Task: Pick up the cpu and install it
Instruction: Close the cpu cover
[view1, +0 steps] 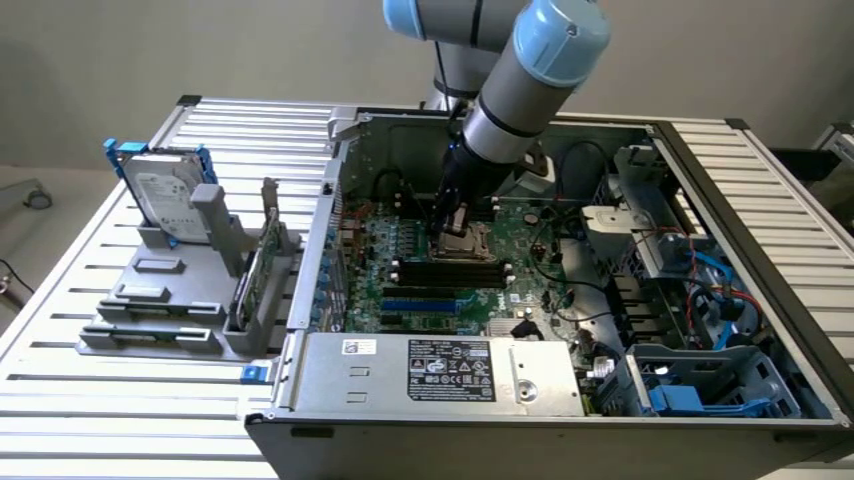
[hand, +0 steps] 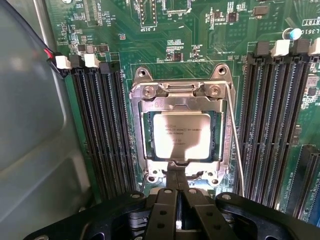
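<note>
The cpu (hand: 181, 136), a small square chip with a pale silvery top, lies flat inside the open metal socket frame (hand: 181, 95) on the green motherboard. My gripper (hand: 176, 169) is shut, its two black fingers pressed together with nothing between them. The tips sit at the middle of one edge of the cpu; I cannot tell whether they touch it. In the exterior view the gripper (view1: 454, 222) points down at a tilt into the open computer case, right over the socket (view1: 470, 240). A thin wire lever (hand: 235, 145) stands along one side of the socket.
Black memory slots (hand: 102, 130) and more memory slots (hand: 270, 125) flank the socket closely. The case walls (view1: 327, 230) enclose the board, with the power supply (view1: 441, 370) at the front. Outside, a grey rack (view1: 174, 300) holds a silver hard drive (view1: 167, 195).
</note>
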